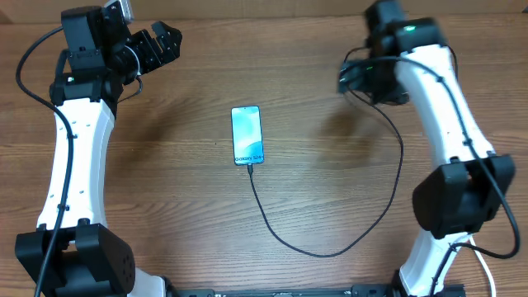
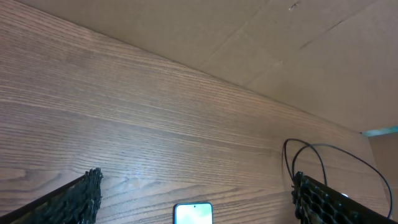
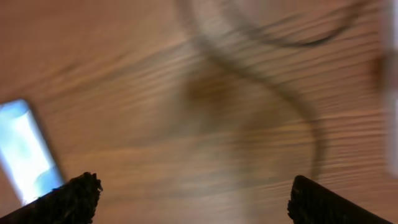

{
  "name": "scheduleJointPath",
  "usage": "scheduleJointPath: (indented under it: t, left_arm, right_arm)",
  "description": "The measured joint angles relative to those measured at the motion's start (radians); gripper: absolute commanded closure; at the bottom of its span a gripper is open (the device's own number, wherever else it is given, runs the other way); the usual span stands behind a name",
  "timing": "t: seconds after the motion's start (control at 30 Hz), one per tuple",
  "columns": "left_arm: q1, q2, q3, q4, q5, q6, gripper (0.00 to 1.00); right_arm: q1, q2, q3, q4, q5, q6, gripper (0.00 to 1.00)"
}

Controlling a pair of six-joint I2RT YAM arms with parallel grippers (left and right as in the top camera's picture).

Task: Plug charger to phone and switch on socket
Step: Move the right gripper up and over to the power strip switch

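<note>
Looking half done: thin black charger cable (image 1: 330, 252) seems plugged into slim blue-screen smartphone (image 1: 247, 135), mid wooden counter (image 1: 190, 206). Left end effector (image 2: 196, 183) and right end effector (image 3: 193, 193) spread wide, empty. White socket strip not clearly visible, switching probably still left.

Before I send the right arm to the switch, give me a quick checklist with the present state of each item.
1. Charger tip meets the bottom edge of the phone: ok, it looks seated from overhead.
2. Phone lying flat with its screen lit: ok.
3. Left gripper open, empty and away from the phone: ok.
4. Right gripper open and empty: ok.
5. Socket and its switch located: cannot tell. It is not in the open overhead, and the right wrist view is blurred.
6. Charger slack: ok, it lies in a loose loop.
</note>
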Motion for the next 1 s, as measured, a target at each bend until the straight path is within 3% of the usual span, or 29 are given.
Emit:
scheduleJointPath:
  t: [0.3,0.67,1.0]
  left_arm:
    - [0.000,0.000,0.000,0.000,0.000,0.000,0.00]
    - [0.000,0.000,0.000,0.000,0.000,0.000,0.00]
    - [0.000,0.000,0.000,0.000,0.000,0.000,0.01]
  right_arm:
    - [-0.309,-0.003,0.002,-0.043,0.060,0.055,0.00]
    - [-0.538,-0.003,0.002,-0.056,0.065,0.095,0.00]
    - [-0.630,-0.003,-0.211,0.174,0.036,0.117,0.00]
